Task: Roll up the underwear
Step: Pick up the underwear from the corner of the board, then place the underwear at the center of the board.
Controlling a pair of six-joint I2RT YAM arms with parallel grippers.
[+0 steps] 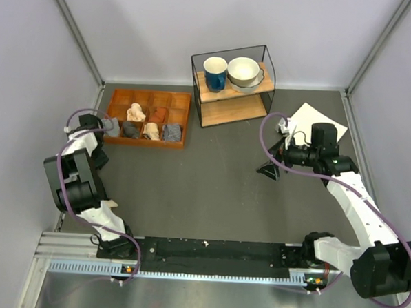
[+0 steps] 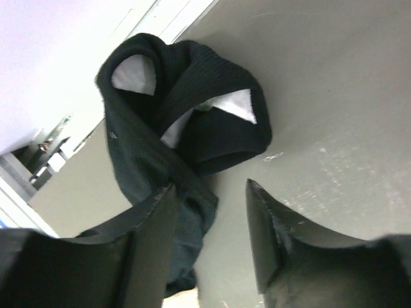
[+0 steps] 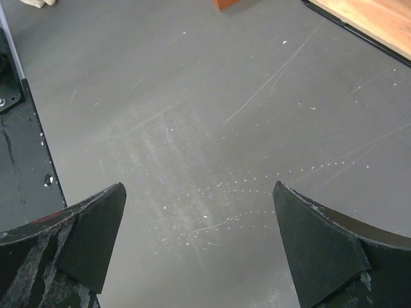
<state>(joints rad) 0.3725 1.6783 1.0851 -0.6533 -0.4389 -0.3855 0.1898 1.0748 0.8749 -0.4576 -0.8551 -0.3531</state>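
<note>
Dark grey table point(image 1: 210, 196) between pale walls point(image 1: 198, 22). One wooden tray point(image 1: 172, 101) holds six small rolls point(image 1: 150, 130), one half-hidden. One shelf point(image 1: 228, 112) carries one mug point(image 1: 214, 73) and two bowls point(image 1: 243, 70). The underwear point(image 2: 192, 115) lies crumpled at the upper middle of the left wrist view and is partly hidden from above. The left claw point(image 2: 212, 189) is half open and closing, with cloth against one side. The right claw point(image 3: 199, 189) is released above the table.

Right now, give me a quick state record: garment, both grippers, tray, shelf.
underwear: black, crumpled in a loose heap on the table, pale lining showing, not rolled
left gripper: half open and closing, low over the underwear, fabric against one finger and partly in the gap
right gripper: open, over the table, holding nothing
wooden tray: far left, small rolled garments in its compartments
wire shelf: far centre, blue mug and bowls on it
</note>
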